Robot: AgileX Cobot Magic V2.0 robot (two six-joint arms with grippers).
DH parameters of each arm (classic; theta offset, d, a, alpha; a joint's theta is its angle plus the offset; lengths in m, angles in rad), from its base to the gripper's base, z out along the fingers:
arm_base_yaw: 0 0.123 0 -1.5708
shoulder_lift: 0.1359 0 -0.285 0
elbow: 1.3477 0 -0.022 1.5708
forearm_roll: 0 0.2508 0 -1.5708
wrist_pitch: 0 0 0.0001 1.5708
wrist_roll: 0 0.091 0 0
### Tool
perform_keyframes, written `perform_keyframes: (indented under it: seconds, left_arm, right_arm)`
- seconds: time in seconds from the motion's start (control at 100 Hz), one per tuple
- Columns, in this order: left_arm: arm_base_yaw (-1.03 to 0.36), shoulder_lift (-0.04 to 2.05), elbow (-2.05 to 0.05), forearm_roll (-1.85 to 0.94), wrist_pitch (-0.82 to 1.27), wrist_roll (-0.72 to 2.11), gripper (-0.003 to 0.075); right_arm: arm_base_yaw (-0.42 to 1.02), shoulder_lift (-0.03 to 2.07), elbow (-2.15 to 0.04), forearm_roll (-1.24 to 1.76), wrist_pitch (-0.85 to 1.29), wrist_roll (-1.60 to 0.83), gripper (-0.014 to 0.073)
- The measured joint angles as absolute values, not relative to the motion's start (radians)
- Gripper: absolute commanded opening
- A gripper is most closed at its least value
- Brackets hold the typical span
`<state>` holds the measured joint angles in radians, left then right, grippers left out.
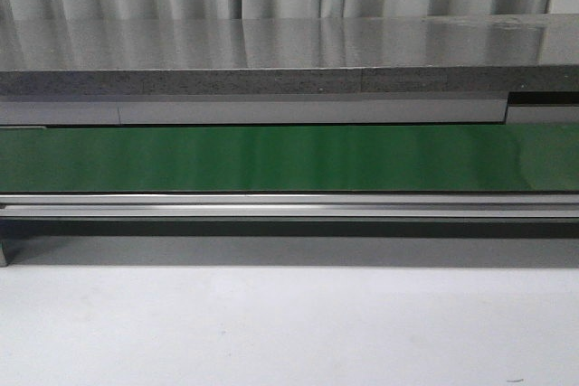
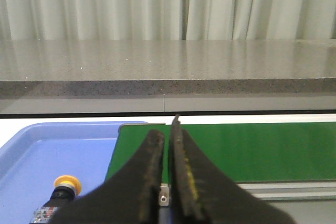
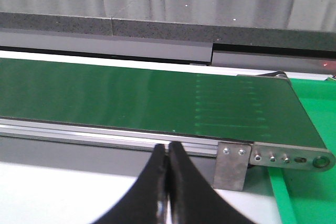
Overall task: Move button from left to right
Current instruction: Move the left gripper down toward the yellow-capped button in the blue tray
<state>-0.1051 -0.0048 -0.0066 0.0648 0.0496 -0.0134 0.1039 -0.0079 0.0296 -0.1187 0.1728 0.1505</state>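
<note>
The button (image 2: 62,193), a yellow-orange cap on a black body, lies in a blue tray (image 2: 31,156) in the left wrist view, beside the left end of the green conveyor belt (image 2: 252,150). My left gripper (image 2: 166,129) is shut and empty, raised over the belt's left end, with the button off to one side of it and apart from it. My right gripper (image 3: 168,149) is shut and empty, in front of the belt's rail (image 3: 105,132) near its right end. Neither gripper nor the button shows in the front view.
The green belt (image 1: 289,158) runs across the front view with a grey counter (image 1: 289,56) and curtains behind it. White table (image 1: 289,323) lies in front. A green tray (image 3: 307,192) sits at the belt's right end, by the metal bracket (image 3: 231,163).
</note>
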Motion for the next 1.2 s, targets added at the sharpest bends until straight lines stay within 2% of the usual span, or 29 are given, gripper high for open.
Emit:
perform_keyframes:
  seconds: [0.22,0.48,0.67,0.86,1.11,1.2]
  left_arm:
    - [-0.105,0.048,-0.181,0.050,0.280,-0.013,0.0005]
    - [-0.105,0.329,-0.508,0.054,0.628,-0.013,0.0005]
    - [-0.105,0.521,-0.661,0.055,0.891,-0.013,0.0005]
    - [-0.105,0.619,-0.699,0.055,0.919,-0.013,0.0005]
    - [-0.105,0.642,-0.699,0.051,0.897,-0.013,0.0007]
    - [-0.105,0.642,-0.699,0.051,0.890,-0.013,0.0048]
  right_arm:
    - [0.104,-0.008,0.030,-0.119,0.173,0.150,-0.0068]
    - [0.104,-0.008,0.030,-0.119,0.173,0.150,-0.0068]
    - [0.104,-0.008,0.030,-0.119,0.173,0.150,-0.0068]
    - [0.104,-0.008,0.030,-0.119,0.173,0.150,-0.0068]
    - [0.104,-0.008,0.030,-0.119,0.173,0.150,-0.0068]
    - [0.104,-0.008,0.030,-0.119,0.173,0.150,-0.0068]
